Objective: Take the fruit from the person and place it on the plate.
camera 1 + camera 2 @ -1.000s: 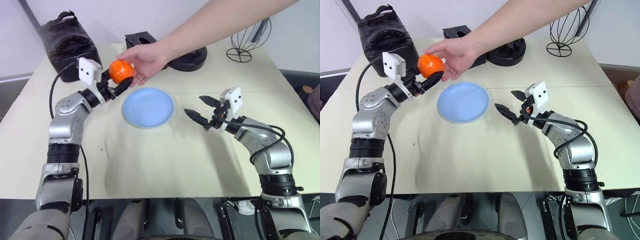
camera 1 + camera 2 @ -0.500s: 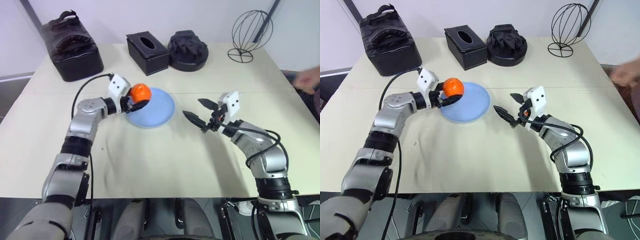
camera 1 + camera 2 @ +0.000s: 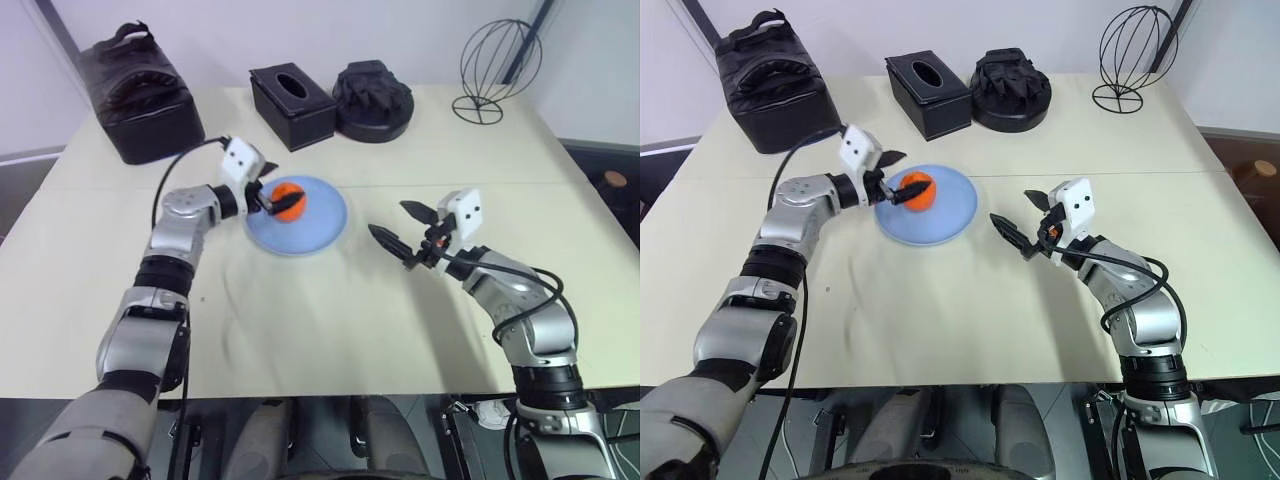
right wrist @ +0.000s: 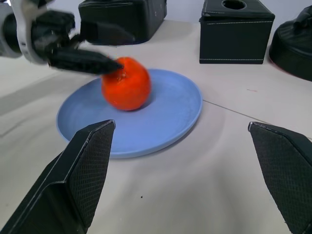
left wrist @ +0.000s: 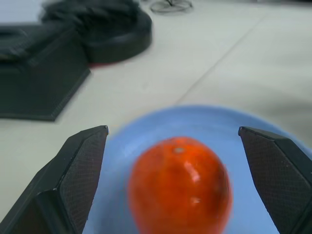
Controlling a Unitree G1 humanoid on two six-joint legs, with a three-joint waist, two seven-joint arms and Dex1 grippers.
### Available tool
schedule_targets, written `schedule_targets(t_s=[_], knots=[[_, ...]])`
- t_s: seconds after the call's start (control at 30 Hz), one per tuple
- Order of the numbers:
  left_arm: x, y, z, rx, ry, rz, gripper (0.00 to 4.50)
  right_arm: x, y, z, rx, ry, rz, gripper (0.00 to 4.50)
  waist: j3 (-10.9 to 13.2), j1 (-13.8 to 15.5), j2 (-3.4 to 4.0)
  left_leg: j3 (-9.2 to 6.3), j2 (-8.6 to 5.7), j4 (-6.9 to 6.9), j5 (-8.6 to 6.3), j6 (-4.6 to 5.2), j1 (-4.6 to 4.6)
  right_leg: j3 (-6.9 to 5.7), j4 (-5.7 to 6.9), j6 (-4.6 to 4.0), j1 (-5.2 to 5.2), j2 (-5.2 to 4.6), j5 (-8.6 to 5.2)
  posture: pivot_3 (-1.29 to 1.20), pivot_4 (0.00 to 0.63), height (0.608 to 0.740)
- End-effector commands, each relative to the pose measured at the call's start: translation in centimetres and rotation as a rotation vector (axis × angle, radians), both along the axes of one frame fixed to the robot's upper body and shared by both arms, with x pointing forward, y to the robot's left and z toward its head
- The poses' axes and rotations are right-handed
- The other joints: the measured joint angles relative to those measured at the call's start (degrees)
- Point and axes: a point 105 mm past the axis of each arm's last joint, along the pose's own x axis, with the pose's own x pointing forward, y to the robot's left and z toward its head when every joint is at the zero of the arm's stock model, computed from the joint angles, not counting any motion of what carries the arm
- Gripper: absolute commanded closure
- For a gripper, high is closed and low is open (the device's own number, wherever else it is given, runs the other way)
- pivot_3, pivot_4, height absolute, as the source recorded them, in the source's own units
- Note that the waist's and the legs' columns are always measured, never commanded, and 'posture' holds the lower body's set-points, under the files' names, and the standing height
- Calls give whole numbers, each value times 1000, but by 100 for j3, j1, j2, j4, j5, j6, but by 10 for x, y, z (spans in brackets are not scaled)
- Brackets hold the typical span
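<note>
- Left eye: fruit (image 3: 287,199) sits on the plate (image 3: 320,228), on its left half. Left end effector (image 3: 272,197) is at the fruit, fingers apart on either side of it, so I read it as released. No person's hand over the desk (image 3: 330,330).
- Left eye, rest: right end effector (image 3: 402,228) hovers right of the plate, well apart from it, fingers spread, nothing between them.
- Right eye: tissue box (image 3: 927,82), bag (image 3: 771,66), black bundle (image 3: 1011,89) and wire stand (image 3: 1134,53) line the far edge of the desk, all well apart from the plate. Nothing blocks the way back for either arm.
- Left wrist: fruit (image 5: 179,186) lies dead centre between the two fingers (image 5: 73,180), clear gap on both sides, blue plate under it. Tissue box and black bundle show beyond, blurred.
- Right wrist: fruit (image 4: 126,84) rests on the plate (image 4: 168,114), off centre, toward the left end effector (image 4: 92,48). One of its fingers looks to be touching or just beside the skin; cannot tell which.
- Status, my read: handover done, placing done. Left to do: pull the left arm clear without nudging the fruit. Round fruit on a flat plate may roll if brushed.
</note>
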Motion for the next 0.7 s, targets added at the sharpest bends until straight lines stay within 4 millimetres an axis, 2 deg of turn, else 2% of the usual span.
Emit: schedule_targets(t_s=[0.03,0.2,0.43,0.57,0.7], knots=[[-11,43,51,-121,-140,111,13,5,-10,23,6,-97,-44,0,0,-77,0,0,1,-1,0,0,0,2,2,0,-2,-3,0,0,150,740],[-50,78,43,-99,-115,205,13,16,-20,26,-2,-119,-81,0,-2,-122,5,1,1,-9,0,0,8,10,7,-1,-1,-6,0,0,150,740],[-96,117,3,-16,-12,368,13,27,-30,26,-14,-131,-113,0,-1,-67,4,-2,0,-5,-1,-2,5,6,1,-2,3,-12,-1,0,150,740],[-110,142,-12,-40,3,494,13,33,-35,26,-21,-136,-124,0,-1,-75,4,0,1,-9,-1,-2,7,7,-2,-4,3,-12,-2,0,150,740],[-113,143,-19,-52,3,518,13,37,-34,22,-25,-134,-122,0,-1,-61,4,-2,2,-7,-1,-2,6,4,-2,-5,5,-12,-2,0,150,740]])
